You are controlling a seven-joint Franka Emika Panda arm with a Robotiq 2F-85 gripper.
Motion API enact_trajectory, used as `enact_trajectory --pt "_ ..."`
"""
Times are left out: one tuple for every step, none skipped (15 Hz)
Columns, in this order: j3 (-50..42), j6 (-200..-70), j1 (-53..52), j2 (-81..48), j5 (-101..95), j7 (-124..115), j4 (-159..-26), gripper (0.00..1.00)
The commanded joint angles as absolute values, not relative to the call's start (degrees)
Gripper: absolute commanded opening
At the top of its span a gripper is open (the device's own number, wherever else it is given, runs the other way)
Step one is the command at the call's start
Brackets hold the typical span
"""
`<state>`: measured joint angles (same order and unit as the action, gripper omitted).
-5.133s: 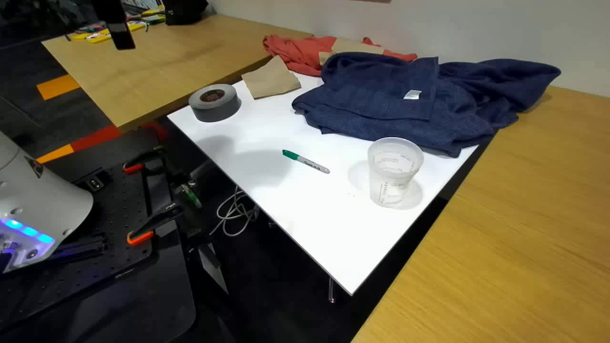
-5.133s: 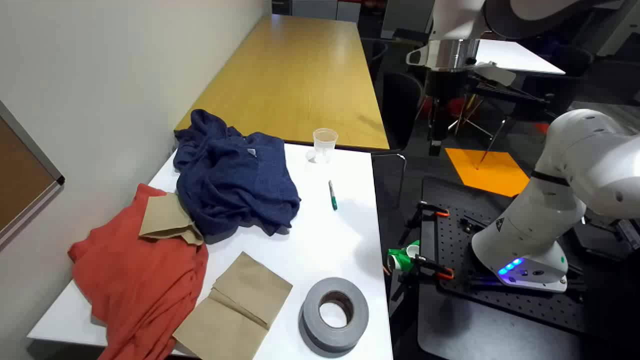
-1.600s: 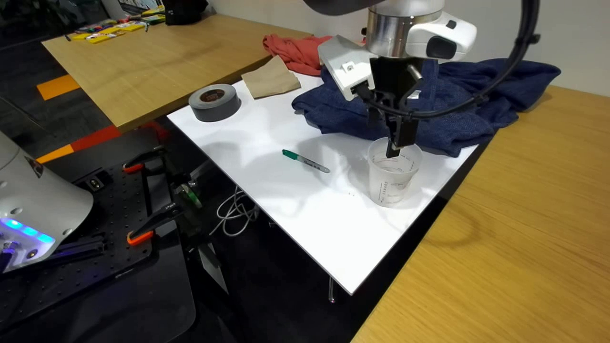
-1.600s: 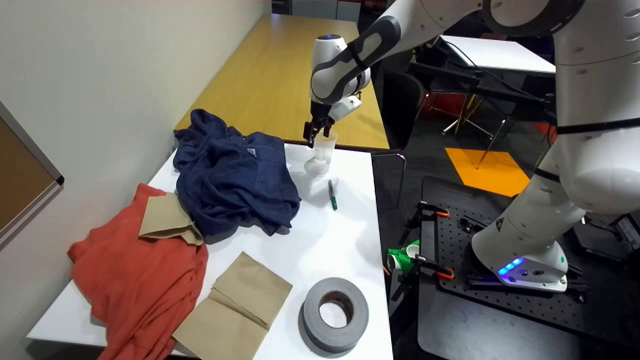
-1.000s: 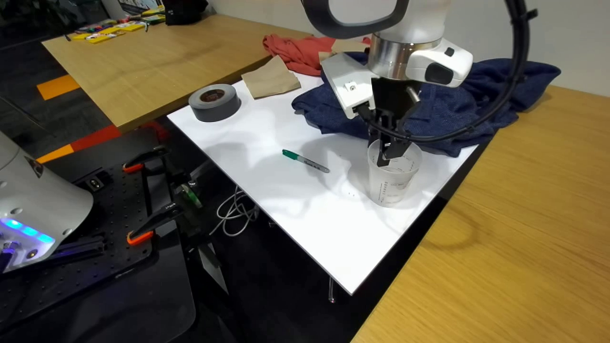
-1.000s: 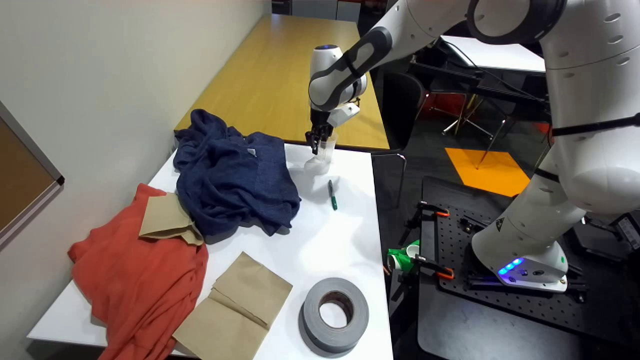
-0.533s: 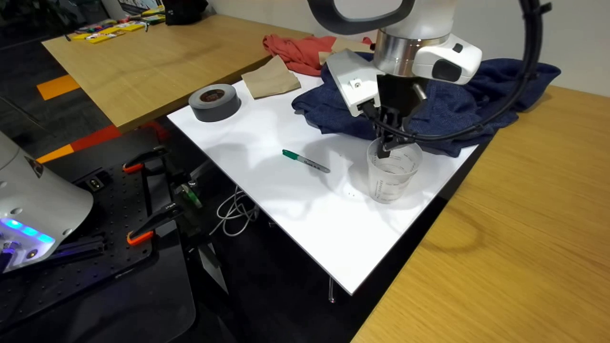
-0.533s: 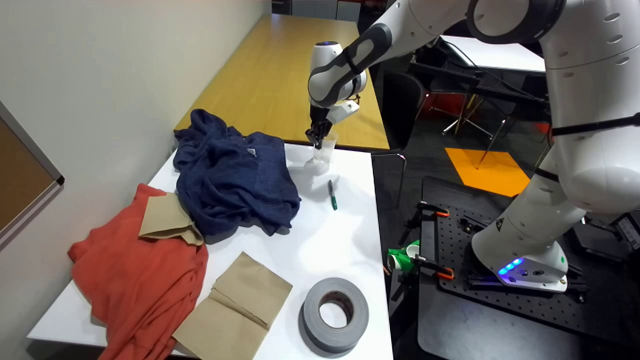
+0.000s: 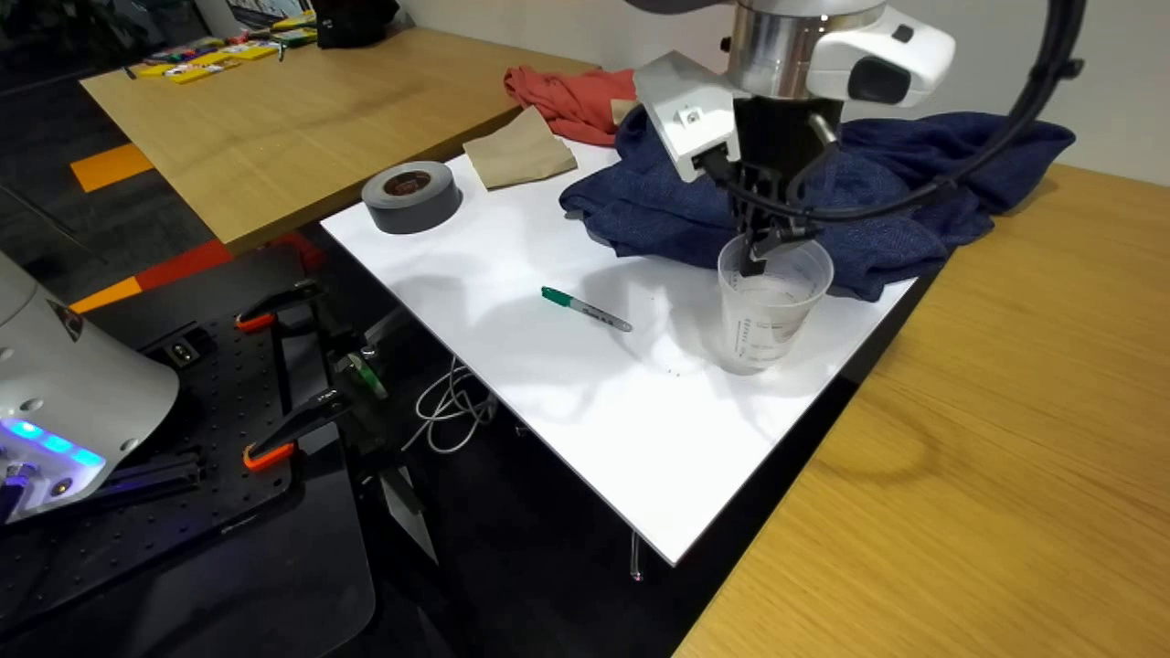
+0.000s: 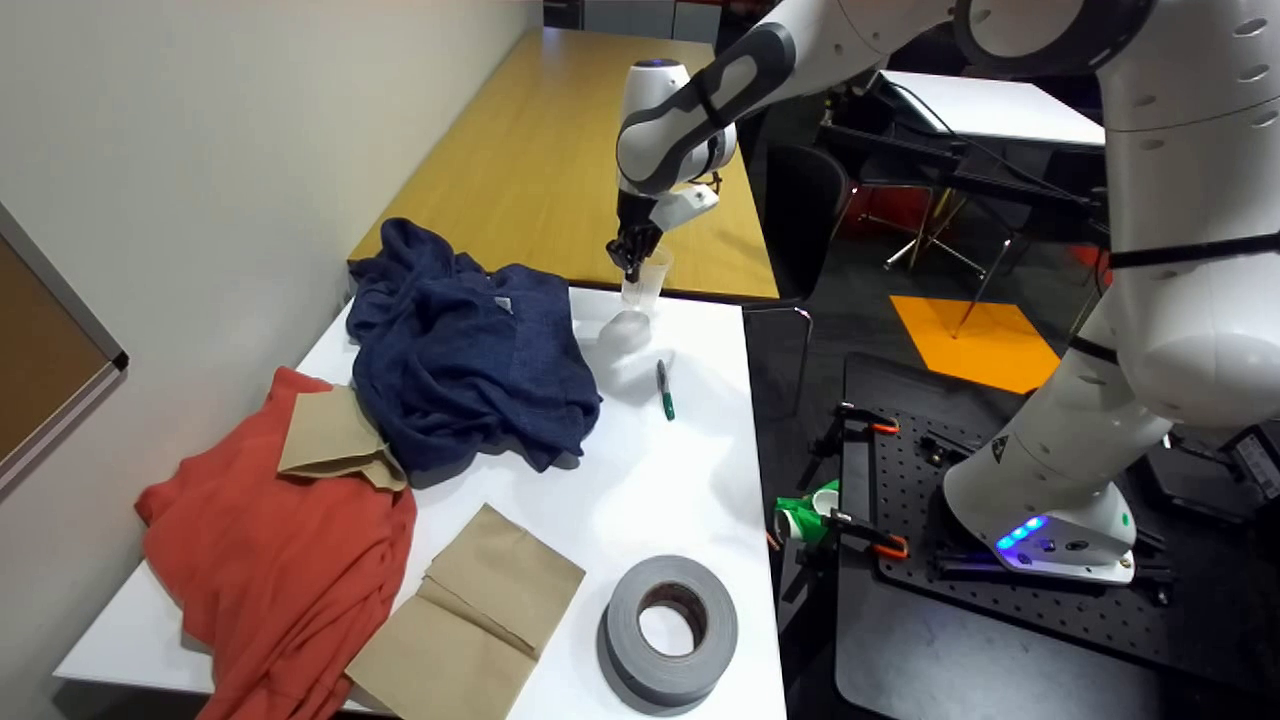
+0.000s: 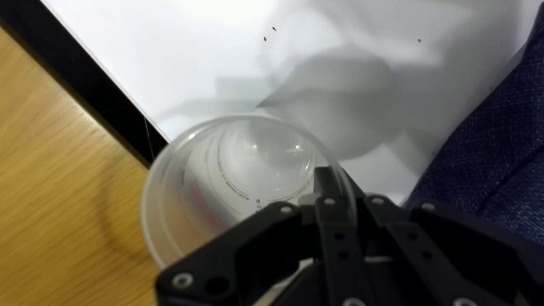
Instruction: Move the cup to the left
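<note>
Cup | one side pinched in end effector | apparently clear of table | grasp, lift seem done; leftward carry, set-down, release remaining

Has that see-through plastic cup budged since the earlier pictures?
Yes. In an exterior view, the clear plastic cup has gone up and slightly right in the picture, judged against the green-capped marker, which lies where it did.

Over there the arm stretches well out from its base, wrist bent so the claw points down, its two fingers pinched close together.
</note>
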<state>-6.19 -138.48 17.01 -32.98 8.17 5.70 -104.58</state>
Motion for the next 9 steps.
enact_trajectory --pt "-6.2 -138.7 15.8 -23.7 9.2 3.8 -113.2 0.01" --pt "-6.3 -139.1 15.1 -21.3 8.9 3.4 -115.6 0.01" --pt "-6.1 -138.8 14.8 -18.9 9.2 3.6 -118.1 0.01" --pt "-6.2 -139.0 14.2 -16.7 8.9 3.4 -120.5 0.01" --pt "-6.1 -138.6 13.5 -14.3 8.8 3.4 -123.1 0.01" --pt "-5.9 -138.8 12.9 -11.8 8.9 3.7 -125.8 0.01" --pt "-5.8 -138.5 12.0 -9.5 8.6 3.8 -128.2 0.01" --pt "-5.5 -138.4 11.2 -7.5 8.7 4.0 -130.5 0.01" --pt "-5.0 -138.5 10.2 -5.7 8.8 4.5 -132.7 0.01"
